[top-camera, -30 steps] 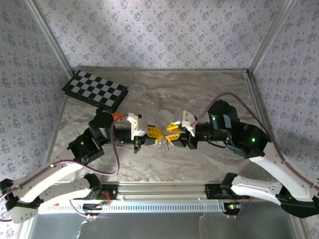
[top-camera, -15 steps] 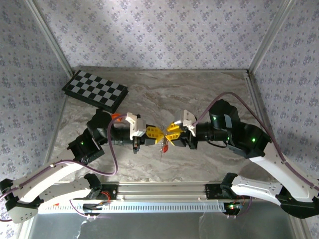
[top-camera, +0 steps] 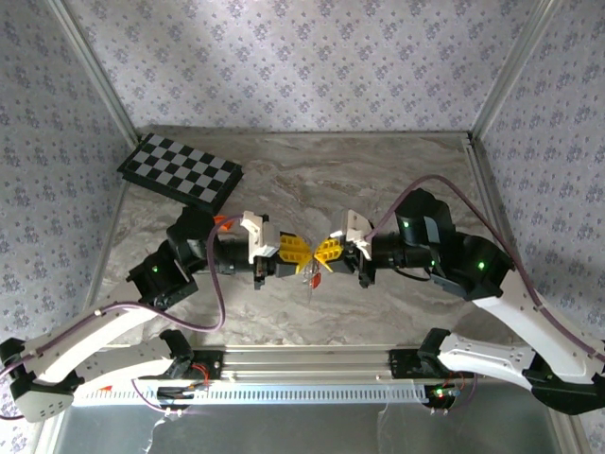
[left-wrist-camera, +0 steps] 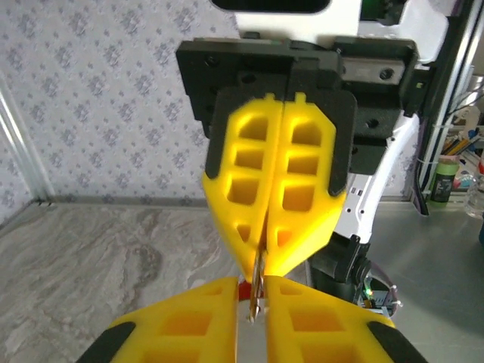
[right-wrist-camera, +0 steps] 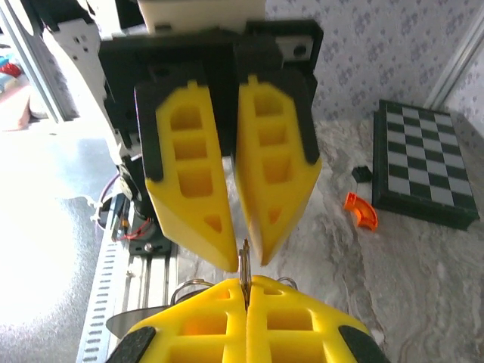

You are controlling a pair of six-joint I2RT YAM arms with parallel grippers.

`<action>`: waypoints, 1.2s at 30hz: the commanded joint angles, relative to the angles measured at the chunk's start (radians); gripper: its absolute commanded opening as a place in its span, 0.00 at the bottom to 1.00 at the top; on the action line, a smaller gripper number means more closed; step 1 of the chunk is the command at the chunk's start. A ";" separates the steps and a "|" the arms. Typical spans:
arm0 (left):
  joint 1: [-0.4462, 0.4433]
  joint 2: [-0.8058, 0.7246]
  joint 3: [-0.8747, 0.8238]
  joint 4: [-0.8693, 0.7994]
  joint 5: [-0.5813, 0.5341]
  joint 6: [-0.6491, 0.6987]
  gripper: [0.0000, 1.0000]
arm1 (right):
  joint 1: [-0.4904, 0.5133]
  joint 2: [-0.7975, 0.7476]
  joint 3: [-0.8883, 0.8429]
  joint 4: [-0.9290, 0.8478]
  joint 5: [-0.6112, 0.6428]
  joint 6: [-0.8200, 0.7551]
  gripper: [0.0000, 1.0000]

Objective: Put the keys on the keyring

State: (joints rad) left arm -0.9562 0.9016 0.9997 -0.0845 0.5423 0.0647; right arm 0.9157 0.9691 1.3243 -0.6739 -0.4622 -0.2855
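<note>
Well right of the one chessboard (top-camera: pixel 180 171), two grippers meet tip to tip. The right gripper (top-camera: pixel 321 253) pinches one keyring (right-wrist-camera: pixel 244 258); the left gripper (top-camera: pixel 302 254) stands slightly parted. One red key (top-camera: pixel 315 279) hangs there.

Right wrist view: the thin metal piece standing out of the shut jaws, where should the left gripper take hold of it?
On the exposed tip of the metal piece, past the right gripper, coming head-on from the opposite side. It stands edge-on, in line with the gap of the left gripper, so its flat faces would likely meet both jaws.
</note>
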 commanded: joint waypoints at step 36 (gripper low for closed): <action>-0.004 0.097 0.142 -0.202 0.009 0.148 0.00 | 0.010 0.108 0.162 -0.242 0.046 -0.111 0.00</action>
State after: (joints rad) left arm -0.9577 1.0023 1.1118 -0.3202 0.5262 0.2092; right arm 0.9184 1.0866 1.4643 -0.9134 -0.3965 -0.3862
